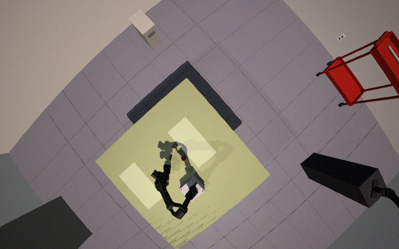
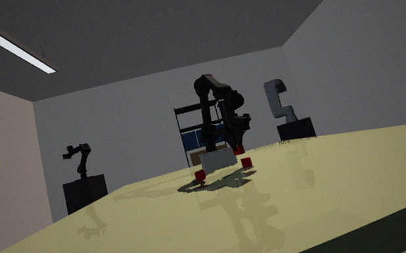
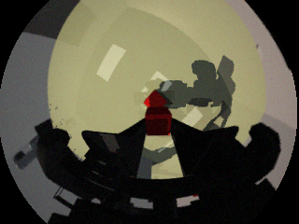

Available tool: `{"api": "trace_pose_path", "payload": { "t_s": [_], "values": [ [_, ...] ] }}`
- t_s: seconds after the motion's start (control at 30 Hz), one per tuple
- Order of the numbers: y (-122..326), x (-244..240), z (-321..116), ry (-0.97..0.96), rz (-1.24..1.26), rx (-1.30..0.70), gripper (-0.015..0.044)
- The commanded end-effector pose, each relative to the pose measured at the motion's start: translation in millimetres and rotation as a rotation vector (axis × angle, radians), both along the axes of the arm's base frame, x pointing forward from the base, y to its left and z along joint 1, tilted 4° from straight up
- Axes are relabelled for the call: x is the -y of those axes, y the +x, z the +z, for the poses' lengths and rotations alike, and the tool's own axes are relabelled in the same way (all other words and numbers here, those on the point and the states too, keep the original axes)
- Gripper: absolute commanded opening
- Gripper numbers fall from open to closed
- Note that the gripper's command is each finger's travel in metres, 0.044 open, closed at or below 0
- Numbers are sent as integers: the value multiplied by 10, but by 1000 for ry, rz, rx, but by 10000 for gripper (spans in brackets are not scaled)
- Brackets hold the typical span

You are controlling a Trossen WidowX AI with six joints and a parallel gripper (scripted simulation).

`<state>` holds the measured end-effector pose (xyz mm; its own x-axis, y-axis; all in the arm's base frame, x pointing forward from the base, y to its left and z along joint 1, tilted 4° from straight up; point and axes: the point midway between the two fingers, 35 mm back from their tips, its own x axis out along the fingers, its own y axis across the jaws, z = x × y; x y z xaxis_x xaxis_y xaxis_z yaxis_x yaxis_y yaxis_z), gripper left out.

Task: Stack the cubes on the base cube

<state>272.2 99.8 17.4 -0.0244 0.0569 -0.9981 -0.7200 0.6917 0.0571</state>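
Our pincer (image 1: 169,159) (image 2: 238,145) (image 3: 157,119) pinches a cube (image 2: 240,150) (image 3: 158,125), in from the surface's (image 1: 236,162) (image 2: 116,244) (image 3: 163,28) edges; prob. light, stiff: we grip opp. faces.

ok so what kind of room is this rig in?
Looks like a robotics lab or workshop: other arms stand on dark pedestals, a red utility cart is parked by the wall, and a shelf rack stands behind the table.
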Motion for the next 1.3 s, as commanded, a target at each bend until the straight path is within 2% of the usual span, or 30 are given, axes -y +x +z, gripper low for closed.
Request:
{"api": "trace_pose_path", "payload": {
  "t_s": [0.0, 0.93, 1.07, 1.27],
  "values": [
    [-19, -9, -117, 3, -3, -7, 105],
    [-24, -13, -197, 3, -4, -7, 105],
    [-24, -13, -197, 3, -4, -7, 205],
    [-23, -10, -179, 2, -3, -7, 205]
  ]
}}
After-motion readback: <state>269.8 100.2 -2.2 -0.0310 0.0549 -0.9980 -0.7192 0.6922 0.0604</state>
